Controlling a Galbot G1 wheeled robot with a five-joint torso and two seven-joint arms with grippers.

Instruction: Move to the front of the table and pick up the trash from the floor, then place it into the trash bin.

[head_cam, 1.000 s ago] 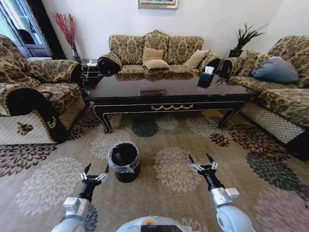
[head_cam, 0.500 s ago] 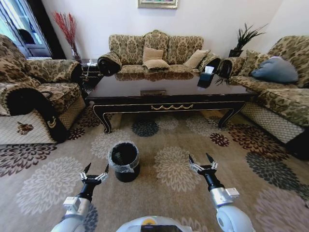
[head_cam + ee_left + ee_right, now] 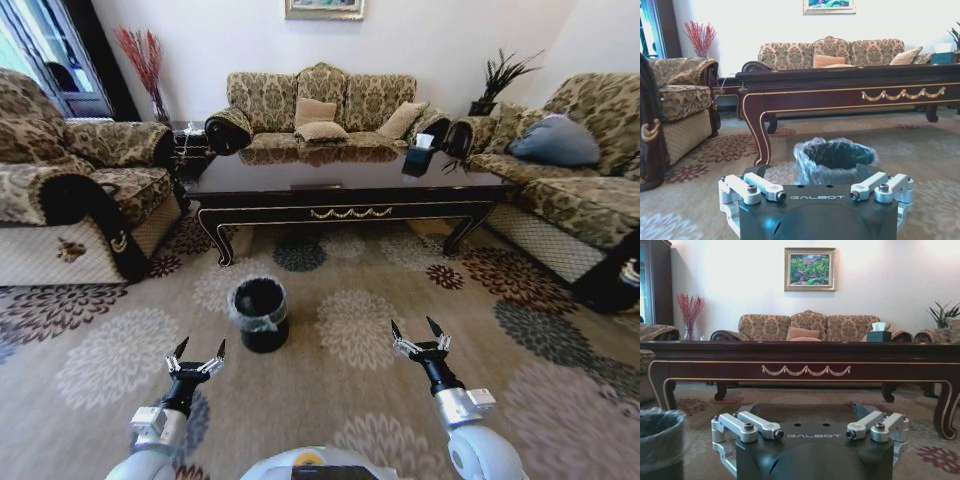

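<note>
Left tool [image 3: 197, 359] hangs low over the floor [image 3: 330, 410], fingers spread wide, grasping nothing; in the left wrist view the same tool [image 3: 816, 191] shows its two finger pairs splayed apart. Right tool [image 3: 420, 337] sits at a similar height on the robot's right side, also released and empty, fingers forked open; the right wrist view shows it [image 3: 810, 429] the same way. Between the two tools and a little ahead stands the trash bin [image 3: 259, 313], upright on the floor, closer to the left tool, grey plastic liner folded over its rim; inside looks dark. From the left wrist the bin [image 3: 834, 159] sits just past the tool, and it shows at the edge of the right wrist view [image 3: 660, 442]. Beyond the bin stands the table [image 3: 340, 195], long, dark and glossy, with gold ornament on its apron and curved legs on the patterned carpet. A tissue box [image 3: 419, 155] rests near the right far corner of the tabletop. Sofas [image 3: 322, 110] ring the table. Trash cannot be made out on the floor.
</note>
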